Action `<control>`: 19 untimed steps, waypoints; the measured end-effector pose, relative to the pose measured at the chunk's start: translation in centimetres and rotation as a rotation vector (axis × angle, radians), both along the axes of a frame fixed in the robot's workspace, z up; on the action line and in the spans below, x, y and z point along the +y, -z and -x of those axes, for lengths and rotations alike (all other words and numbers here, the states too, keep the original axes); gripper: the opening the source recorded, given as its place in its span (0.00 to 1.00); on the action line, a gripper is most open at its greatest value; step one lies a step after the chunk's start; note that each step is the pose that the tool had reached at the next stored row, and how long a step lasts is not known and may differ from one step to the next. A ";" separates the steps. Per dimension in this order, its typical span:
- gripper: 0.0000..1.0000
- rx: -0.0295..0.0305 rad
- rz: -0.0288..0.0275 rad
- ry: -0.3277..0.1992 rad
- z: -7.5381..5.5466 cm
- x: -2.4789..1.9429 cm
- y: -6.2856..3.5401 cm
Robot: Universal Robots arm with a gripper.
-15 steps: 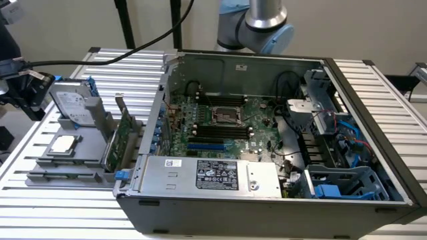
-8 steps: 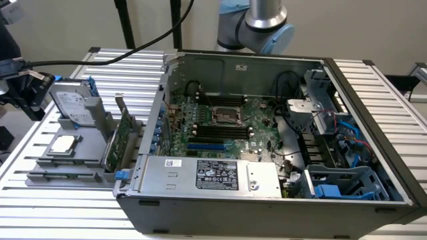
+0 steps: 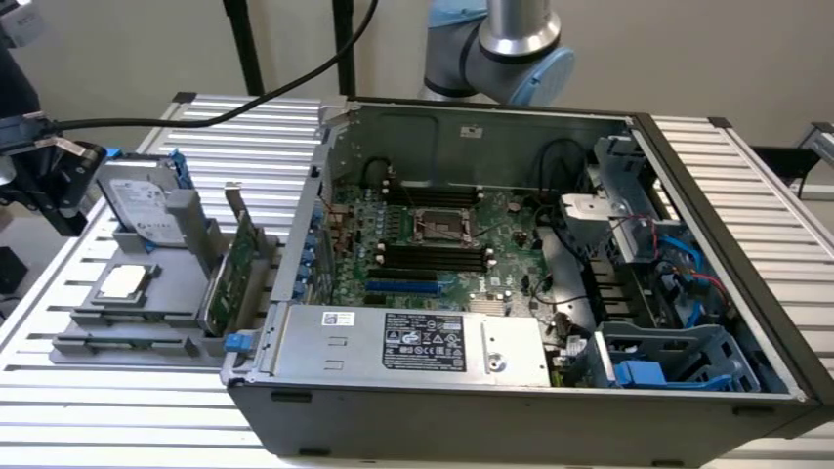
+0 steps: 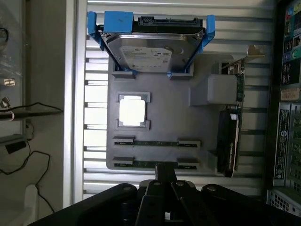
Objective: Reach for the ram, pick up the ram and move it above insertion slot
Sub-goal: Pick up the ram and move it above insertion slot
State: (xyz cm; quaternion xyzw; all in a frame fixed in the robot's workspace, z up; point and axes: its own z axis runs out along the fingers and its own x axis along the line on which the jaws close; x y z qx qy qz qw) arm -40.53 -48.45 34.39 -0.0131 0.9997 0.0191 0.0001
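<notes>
Two ram sticks stand edge-on in the grey holder (image 4: 169, 117): one thin green ram (image 4: 155, 142) and a second ram (image 4: 155, 165) closer to my gripper (image 4: 165, 172). The gripper's dark body hangs high up and off to the side of that nearer stick and touches nothing. In the exterior view the gripper (image 3: 55, 181) hovers at the far left, over the outer side of the holder (image 3: 92, 318). The black insertion slots (image 3: 431, 256) lie side by side on the motherboard inside the open computer case (image 3: 391, 410).
The holder also carries a hard drive (image 4: 150, 52) in a blue bracket, a square processor (image 4: 131, 111) and a tall green expansion card (image 4: 231, 141) on the case side. A blue slot (image 3: 401, 288) sits near the black ones. Cables hang at the exterior view's left.
</notes>
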 end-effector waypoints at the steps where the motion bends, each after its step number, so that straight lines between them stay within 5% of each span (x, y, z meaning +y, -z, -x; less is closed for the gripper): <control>1: 0.11 -0.0002 0.0000 -0.018 0.0 0.00 0.00; 19: 0.11 0.0000 0.0001 -0.345 0.0 0.00 0.06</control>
